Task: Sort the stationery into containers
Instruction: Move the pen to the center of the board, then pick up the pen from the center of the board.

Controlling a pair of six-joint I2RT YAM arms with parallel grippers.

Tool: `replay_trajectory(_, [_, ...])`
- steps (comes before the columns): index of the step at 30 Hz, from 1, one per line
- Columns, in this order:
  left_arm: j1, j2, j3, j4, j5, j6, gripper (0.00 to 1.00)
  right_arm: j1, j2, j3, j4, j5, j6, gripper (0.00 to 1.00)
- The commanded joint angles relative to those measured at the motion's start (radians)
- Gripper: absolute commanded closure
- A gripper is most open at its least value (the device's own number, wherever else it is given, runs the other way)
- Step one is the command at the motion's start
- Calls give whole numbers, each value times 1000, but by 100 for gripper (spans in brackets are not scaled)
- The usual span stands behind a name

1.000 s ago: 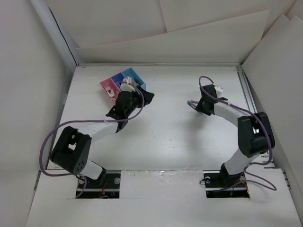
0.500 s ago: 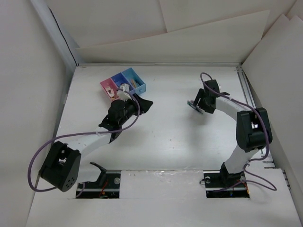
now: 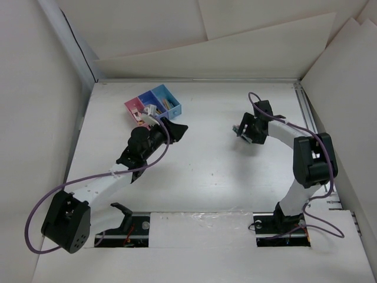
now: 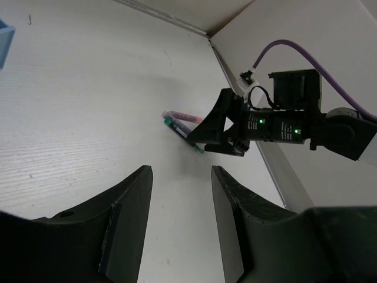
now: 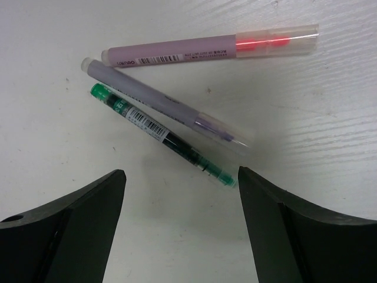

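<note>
While my right gripper [image 5: 181, 175] hangs with its jaws spread wide and empty, 3 pens lie on the table [image 3: 224, 177] beneath it: a pink-red pen [image 5: 206, 48], a pale grey pen [image 5: 159, 100] and a green pen [image 5: 159, 135], close together. My left gripper [image 4: 179, 177], jaws partly apart and holding nothing, sits near the 3 joined bins [image 3: 154, 101].

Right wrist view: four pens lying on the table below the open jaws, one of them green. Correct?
Not four. The right wrist view shows three pens: a red-tipped pen, a grey-purple pen and a green pen. The rest holds: they lie on the table below the open jaws.
</note>
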Motion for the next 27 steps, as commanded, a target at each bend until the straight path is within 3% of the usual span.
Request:
replay_trajectory(1, [3,-19,-6,10,-12,22,59,29,2,21,5,0,9,17])
replay_trajectory(15, [12,21,-6,19,25,3,59,221,11,3,-8,127,57,59])
replay_trajectory(23, [22,30,-6,19,34,3,59,302,68,72,-53,211,86,65])
replay_trajectory(27, [31,30,-6,19,44,3,59,321,103,90,-53,212,86,75])
